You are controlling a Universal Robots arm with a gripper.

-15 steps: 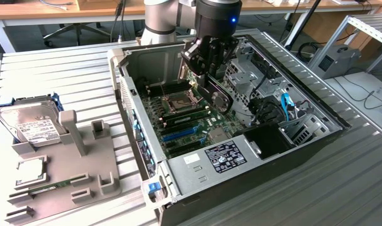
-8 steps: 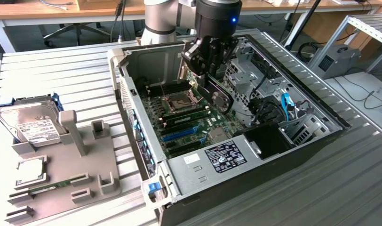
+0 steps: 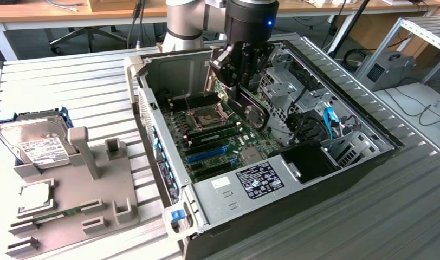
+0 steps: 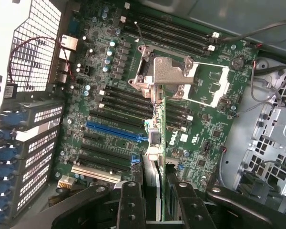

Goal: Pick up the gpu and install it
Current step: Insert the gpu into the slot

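Gripping gpu (image 3: 247, 112), end effector (image 3: 240, 82) inside case (image 3: 156, 70) on ribbed metal table (image 3: 393, 216)

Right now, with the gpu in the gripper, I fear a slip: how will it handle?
Probably stiff: the gpu hangs straight from the gripper, no sag. The fan block on one face likely makes it lopsided, so it may twist in the pinch. Likely fragile: bare circuit edge.

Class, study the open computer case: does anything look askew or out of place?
The graphics card hangs tilted in the claw above the motherboard, not in a slot. The processor socket's metal cover stands open.
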